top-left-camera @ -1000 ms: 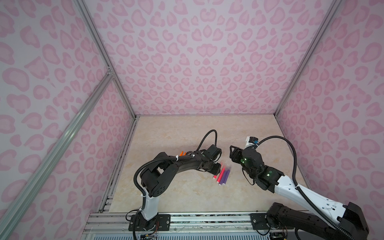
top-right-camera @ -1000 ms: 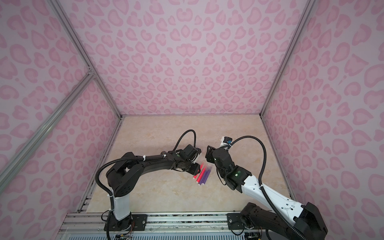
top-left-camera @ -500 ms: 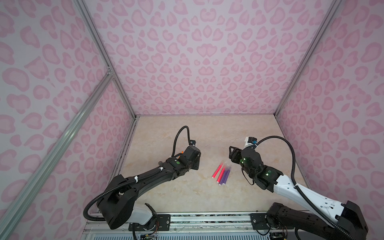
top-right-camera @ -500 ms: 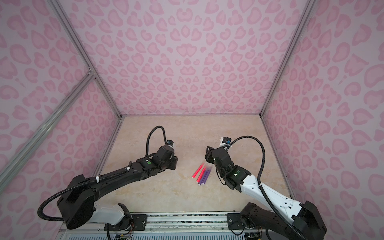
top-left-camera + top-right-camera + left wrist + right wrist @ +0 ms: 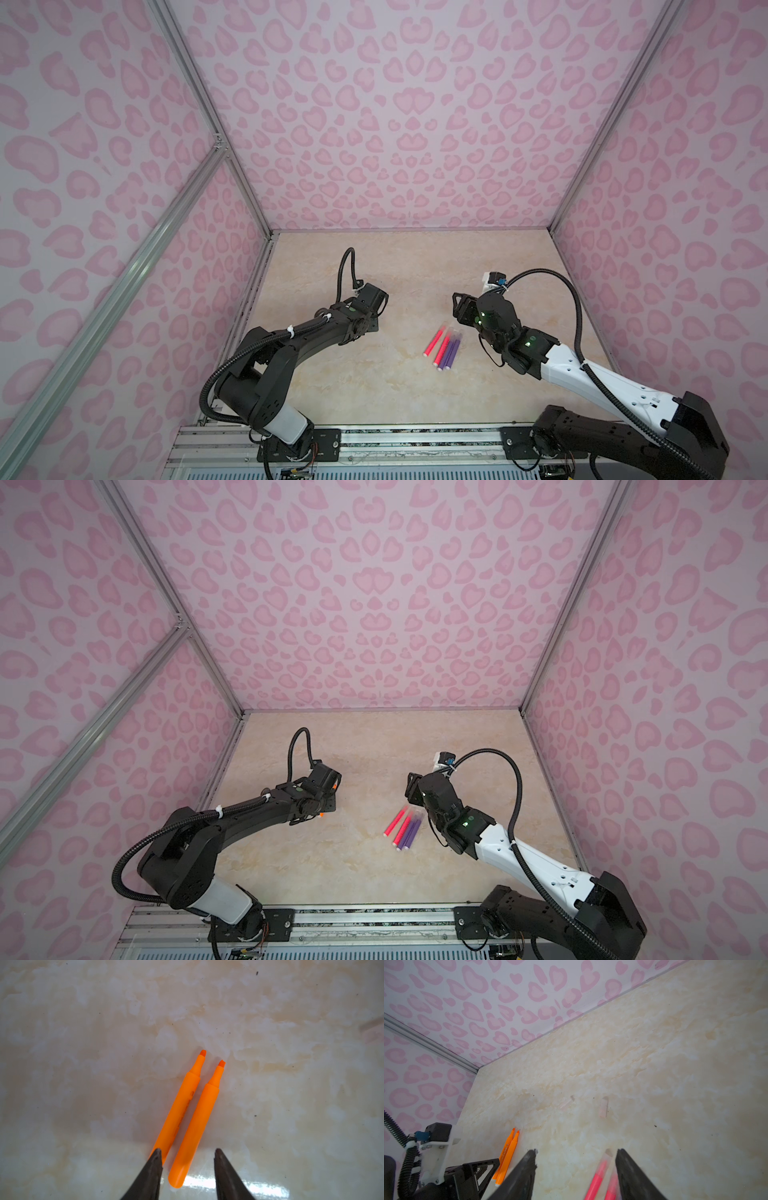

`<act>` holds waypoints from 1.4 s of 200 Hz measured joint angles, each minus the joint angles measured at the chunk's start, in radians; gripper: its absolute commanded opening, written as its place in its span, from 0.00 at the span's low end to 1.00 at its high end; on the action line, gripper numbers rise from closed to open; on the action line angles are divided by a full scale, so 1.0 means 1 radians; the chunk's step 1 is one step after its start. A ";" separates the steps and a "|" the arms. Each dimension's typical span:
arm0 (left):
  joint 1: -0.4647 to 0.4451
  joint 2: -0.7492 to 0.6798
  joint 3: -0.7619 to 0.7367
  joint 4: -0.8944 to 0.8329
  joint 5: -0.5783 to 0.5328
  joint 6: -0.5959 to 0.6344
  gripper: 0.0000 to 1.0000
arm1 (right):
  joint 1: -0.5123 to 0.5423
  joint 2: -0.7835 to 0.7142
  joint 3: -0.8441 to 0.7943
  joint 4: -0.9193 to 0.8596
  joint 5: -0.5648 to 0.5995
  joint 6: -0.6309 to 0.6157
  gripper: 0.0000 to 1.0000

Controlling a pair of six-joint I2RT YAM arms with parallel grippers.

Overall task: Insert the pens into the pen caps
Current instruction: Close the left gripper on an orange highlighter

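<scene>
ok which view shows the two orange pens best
The left wrist view: both orange pens lie side by side, close up, bare chisel tips sharp, at the open left gripper. The right wrist view shows them small, partly behind that gripper. Both top views hide them almost wholly under the left arm.

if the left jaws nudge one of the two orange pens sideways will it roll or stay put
Probably rolls: the orange pens look round and smooth, lying flat on the glossy table. They lie close alongside each other, so a push towards the neighbour would likely move both. The barrels look like stiff plastic, so bending seems unlikely.
</scene>
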 measured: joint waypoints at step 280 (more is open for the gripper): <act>0.036 0.195 0.111 0.015 0.178 0.052 0.19 | 0.000 0.053 0.035 0.000 -0.067 -0.002 0.62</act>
